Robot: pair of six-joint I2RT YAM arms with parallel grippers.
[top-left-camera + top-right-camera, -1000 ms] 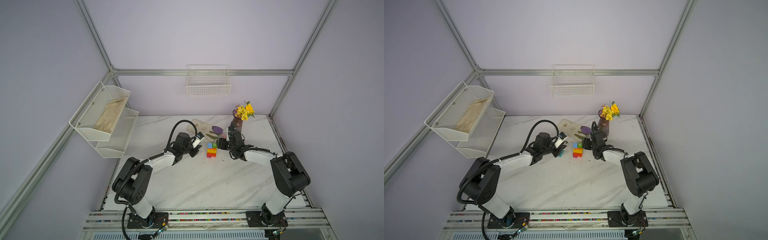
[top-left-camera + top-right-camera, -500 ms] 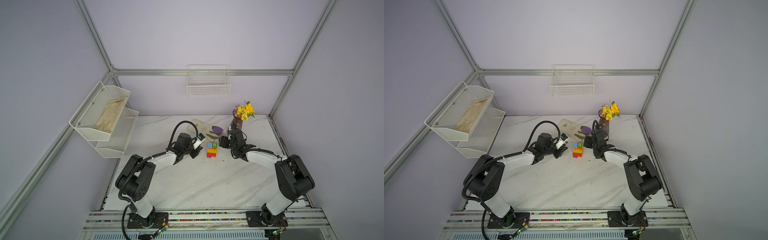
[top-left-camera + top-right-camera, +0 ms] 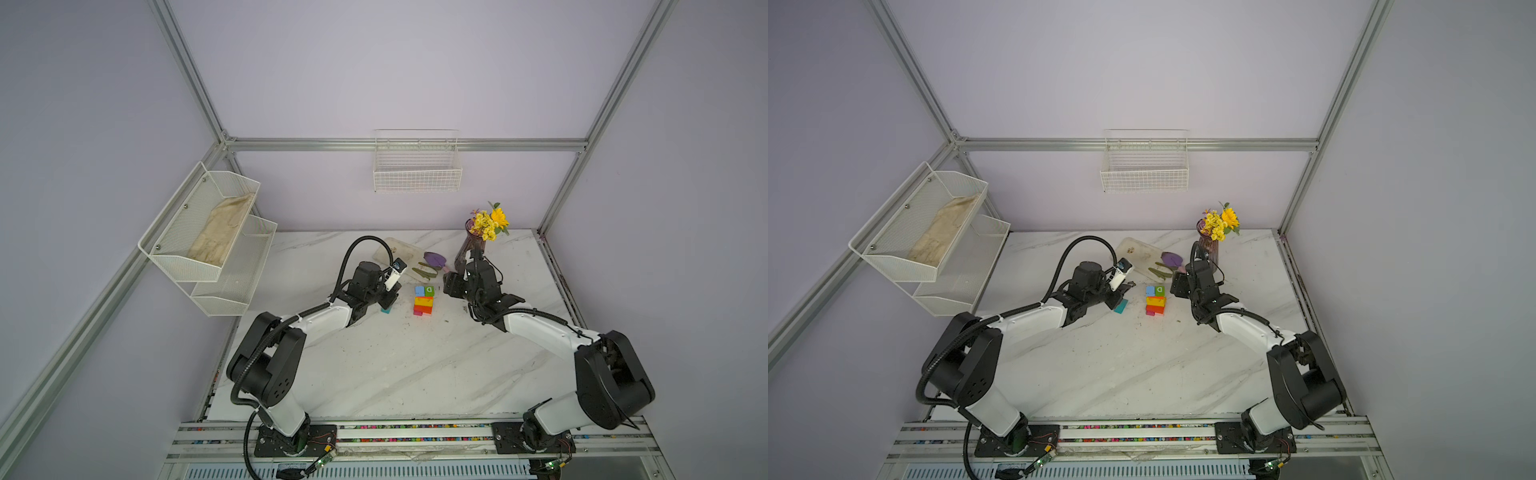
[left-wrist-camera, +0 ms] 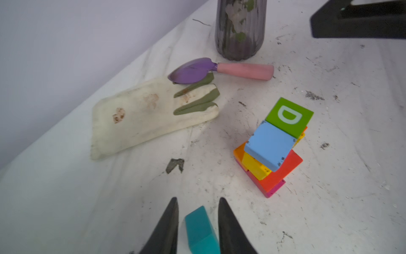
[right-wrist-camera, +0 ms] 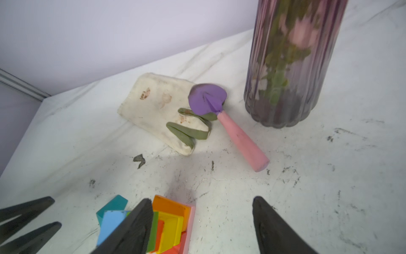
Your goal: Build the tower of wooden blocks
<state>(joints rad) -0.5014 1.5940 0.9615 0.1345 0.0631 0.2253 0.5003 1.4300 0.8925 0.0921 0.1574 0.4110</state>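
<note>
Tower [image 3: 424, 300] stands far-centre on the tabletop [image 3: 395, 365], lacking its tip. We judge the left pincer [image 4: 197, 199], slightly spread above the teal block [image 4: 201, 231] just left, is aligning; the right pincer [image 5: 201, 198] hangs spread, empty, at right.

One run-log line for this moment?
left gripper: open, fingers above teal block | right gripper: open, empty, beside tower | tower: teal block not yet on it
</note>
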